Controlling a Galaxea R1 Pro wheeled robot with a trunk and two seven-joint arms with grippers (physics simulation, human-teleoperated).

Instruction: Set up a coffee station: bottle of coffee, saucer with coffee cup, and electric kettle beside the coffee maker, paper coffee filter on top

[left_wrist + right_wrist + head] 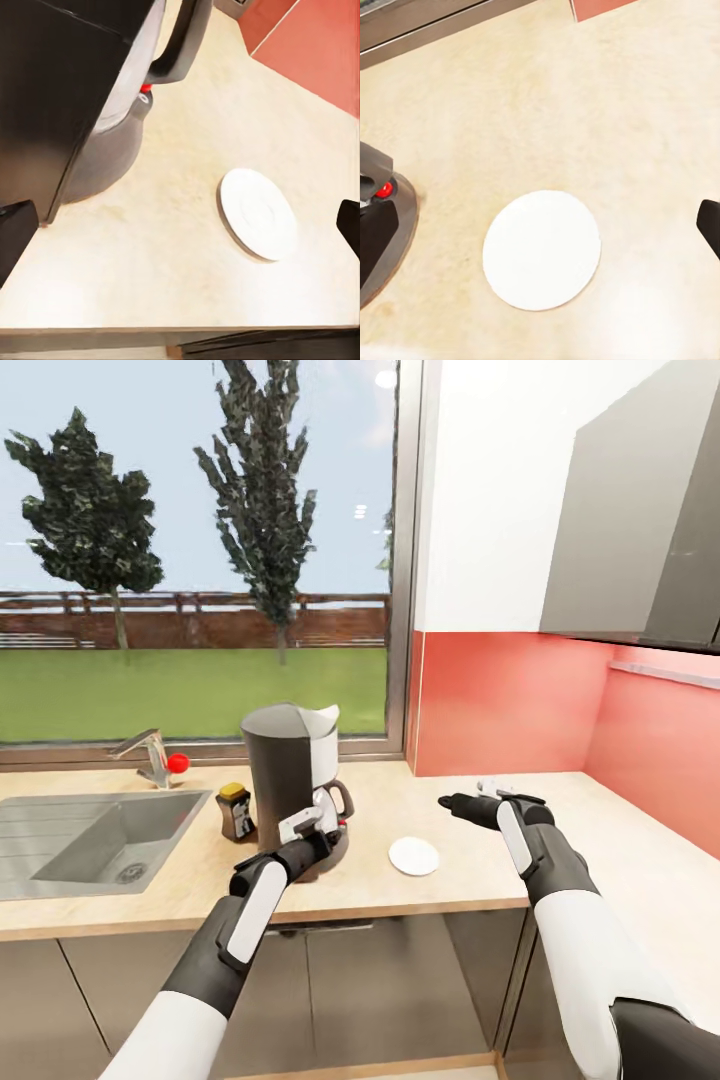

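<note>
We see the coffee maker (290, 780) standing on the countertop (470, 875), the paper filter (327, 717) on its top and the coffee bottle (236, 811) just beside it on the sink side. The saucer (413, 855) lies flat near the maker's other side, bare. Our left gripper (312, 822) hangs at the maker's front, jaws spread, the saucer between its fingertips (15, 232) in the wrist view yet untouched. Our right gripper (462, 802) hovers beyond the saucer; it is open and empty.
</note>
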